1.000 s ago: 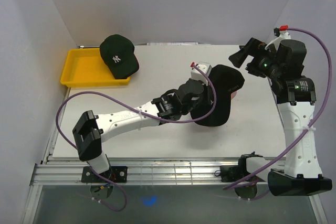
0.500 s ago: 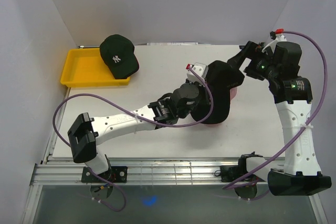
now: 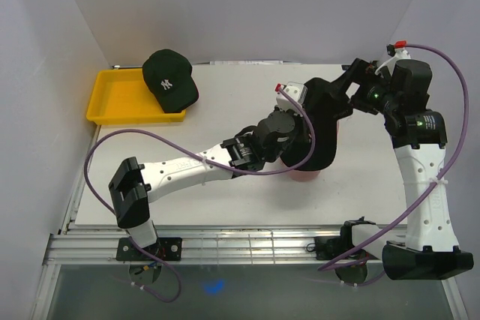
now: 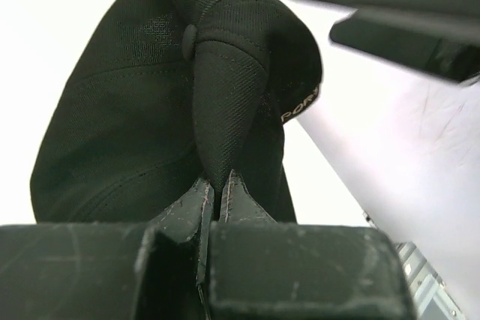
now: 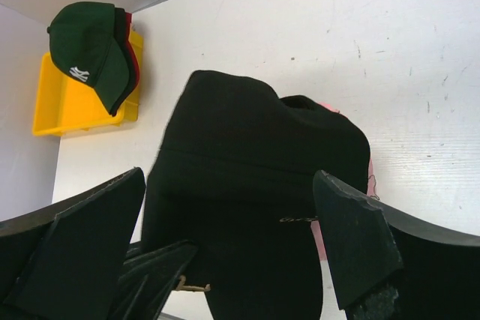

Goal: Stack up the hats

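**A:** How far along are the hats?

**B:** Partway, I judge. The green cap (image 3: 169, 79) lies over the red cap (image 5: 132, 50), of which only an edge shows. That pile sits on a corner of the yellow tray (image 3: 120, 99), well apart from both my tools and far off to my left tool's left. The black cap (image 3: 322, 121) is not on it, so bringing it over is what remains.

**A:** Where is the black one?

**B:** It hangs from my left tool (image 4: 217, 194), up off the bench (image 3: 225, 118). The jaws are clenched almost together on a pinched fold of the crown that runs up to the top button. The rest of the cap droops ahead of the tool.

**A:** And your right tool?

**B:** My right tool (image 5: 229, 185) is spread wide and grips nothing. Its fingers (image 5: 352, 237) stand on either side of the black cap, and I can't tell whether either one touches the fabric.

**A:** Anything underneath?

**B:** A pink thing (image 3: 307, 176) peeks out below the cap, under my left tool. I can't tell what it is.
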Tool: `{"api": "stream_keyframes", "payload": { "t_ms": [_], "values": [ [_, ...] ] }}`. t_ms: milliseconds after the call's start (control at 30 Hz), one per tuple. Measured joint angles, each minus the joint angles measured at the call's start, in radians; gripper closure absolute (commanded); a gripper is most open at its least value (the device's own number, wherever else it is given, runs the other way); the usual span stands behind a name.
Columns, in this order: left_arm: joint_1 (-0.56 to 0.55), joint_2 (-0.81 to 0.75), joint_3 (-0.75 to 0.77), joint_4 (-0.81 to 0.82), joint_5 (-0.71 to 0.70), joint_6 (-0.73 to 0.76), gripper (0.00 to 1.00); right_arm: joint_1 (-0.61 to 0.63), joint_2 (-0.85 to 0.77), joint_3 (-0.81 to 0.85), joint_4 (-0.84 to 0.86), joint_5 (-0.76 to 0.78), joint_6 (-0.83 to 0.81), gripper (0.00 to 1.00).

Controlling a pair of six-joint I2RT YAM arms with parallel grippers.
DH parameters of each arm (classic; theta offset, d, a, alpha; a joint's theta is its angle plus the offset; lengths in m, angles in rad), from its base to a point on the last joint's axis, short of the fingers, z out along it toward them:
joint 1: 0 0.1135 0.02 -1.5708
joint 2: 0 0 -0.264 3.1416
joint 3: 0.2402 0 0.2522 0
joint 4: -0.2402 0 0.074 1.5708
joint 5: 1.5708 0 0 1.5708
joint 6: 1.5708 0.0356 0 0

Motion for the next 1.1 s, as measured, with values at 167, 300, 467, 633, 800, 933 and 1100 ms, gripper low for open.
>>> {"api": "stream_keyframes", "payload": {
  "t_ms": [167,300,467,633,800,933,1100],
  "values": [
    [0.000,0.013,-0.025,-0.027,0.028,-0.035,1.00,0.000,-0.002,0.000,0.000,-0.001,0.000,0.02],
    [0.000,0.010,-0.073,-0.029,0.051,-0.056,1.00,0.000,-0.007,-0.001,0.000,-0.002,0.000,0.02],
    [0.001,0.003,-0.113,-0.006,0.088,-0.068,1.00,0.000,-0.016,-0.014,0.003,-0.006,0.000,0.02],
    [0.001,-0.017,-0.169,0.031,0.114,-0.087,1.00,0.000,-0.025,-0.065,0.025,-0.007,0.000,0.03],
    [0.001,-0.026,-0.218,0.077,0.128,-0.110,1.00,0.000,-0.026,-0.114,0.034,-0.007,-0.003,0.04],
    [0.001,-0.026,-0.229,0.095,0.134,-0.123,1.00,0.000,-0.026,-0.154,0.048,-0.007,-0.006,0.05],
    [0.001,-0.025,-0.230,0.099,0.140,-0.136,1.00,0.000,-0.025,-0.196,0.059,-0.007,-0.012,0.06]
  ]
}}
